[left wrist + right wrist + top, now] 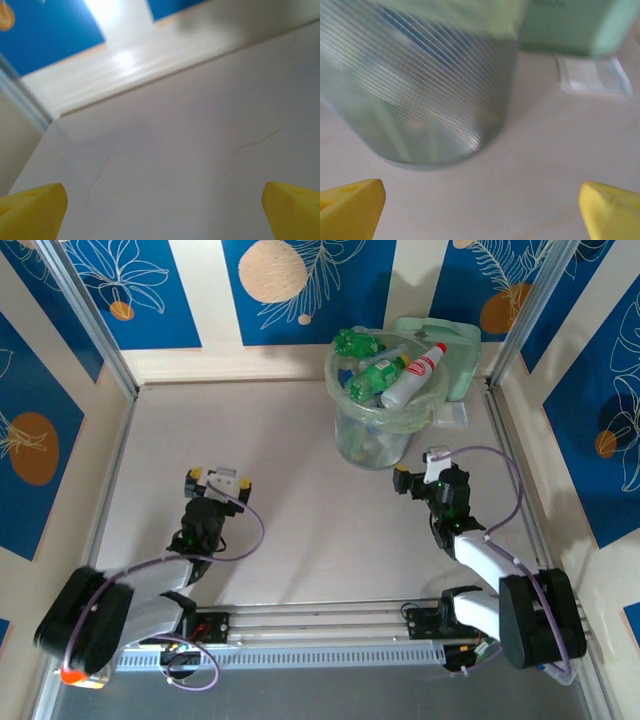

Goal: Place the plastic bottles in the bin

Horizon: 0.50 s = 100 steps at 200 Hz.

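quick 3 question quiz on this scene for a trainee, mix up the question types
1. True or false: the left gripper is shut on a bottle.
2. Which is nearer the bin? A: left gripper. B: right gripper.
3. What colour is the cap of the white bottle sticking out of the bin?

Key
1. False: it is open and empty.
2. B.
3. Red.

no legible text, bottle labels too small to read
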Each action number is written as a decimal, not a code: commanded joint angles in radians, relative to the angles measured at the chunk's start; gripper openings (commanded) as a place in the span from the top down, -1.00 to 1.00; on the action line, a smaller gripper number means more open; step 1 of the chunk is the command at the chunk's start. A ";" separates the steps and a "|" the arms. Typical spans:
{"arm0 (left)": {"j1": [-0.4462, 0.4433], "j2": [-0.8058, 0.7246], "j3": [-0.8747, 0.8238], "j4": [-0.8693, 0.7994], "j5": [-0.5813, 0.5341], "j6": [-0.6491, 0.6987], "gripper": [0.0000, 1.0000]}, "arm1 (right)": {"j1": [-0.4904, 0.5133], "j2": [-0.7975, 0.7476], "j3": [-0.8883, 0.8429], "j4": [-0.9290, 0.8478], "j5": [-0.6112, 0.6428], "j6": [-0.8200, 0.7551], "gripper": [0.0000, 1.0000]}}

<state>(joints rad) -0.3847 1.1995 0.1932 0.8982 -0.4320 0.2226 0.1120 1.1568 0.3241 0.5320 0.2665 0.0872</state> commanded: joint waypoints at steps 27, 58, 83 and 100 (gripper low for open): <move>0.179 0.221 -0.024 0.324 0.140 -0.093 -0.99 | -0.100 0.117 -0.033 0.259 -0.029 0.092 -0.99; 0.249 0.402 0.019 0.393 0.270 -0.134 -0.99 | -0.139 0.234 -0.052 0.418 -0.081 0.092 -0.99; 0.253 0.373 0.099 0.213 0.343 -0.107 -0.99 | -0.150 0.374 -0.021 0.511 -0.168 0.080 -0.98; 0.256 0.374 0.141 0.139 0.292 -0.130 -0.99 | -0.154 0.365 0.060 0.346 -0.224 0.059 -0.98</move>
<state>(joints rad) -0.1394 1.5787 0.2703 1.1156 -0.1692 0.1276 -0.0341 1.5105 0.3019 0.8921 0.1486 0.1646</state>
